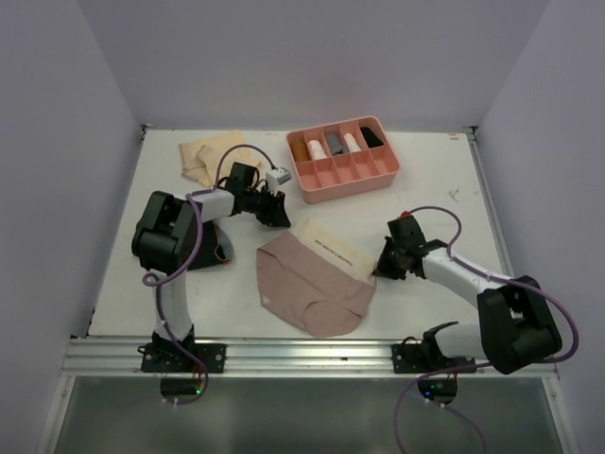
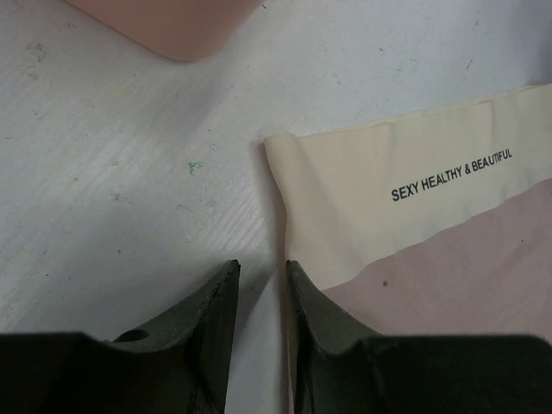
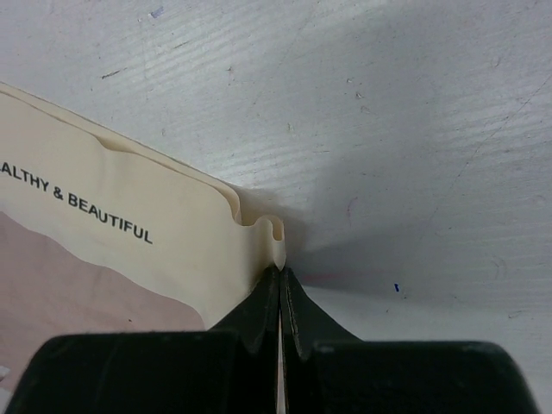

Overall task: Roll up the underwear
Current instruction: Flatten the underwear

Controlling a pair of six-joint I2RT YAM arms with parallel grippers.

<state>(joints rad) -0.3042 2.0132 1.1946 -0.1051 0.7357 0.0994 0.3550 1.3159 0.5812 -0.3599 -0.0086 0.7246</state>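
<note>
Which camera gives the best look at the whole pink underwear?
The top external view: the pink underwear lies spread out entire. Each wrist view shows only a cream waistband corner with printed words.

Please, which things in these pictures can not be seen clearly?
- Top view: the contents of the pink tray are too small to identify.
- Top view: the left arm hides most of a dark thing beside it.
- Right wrist view: the frame's left edge cuts off the print on the pink underwear.
</note>
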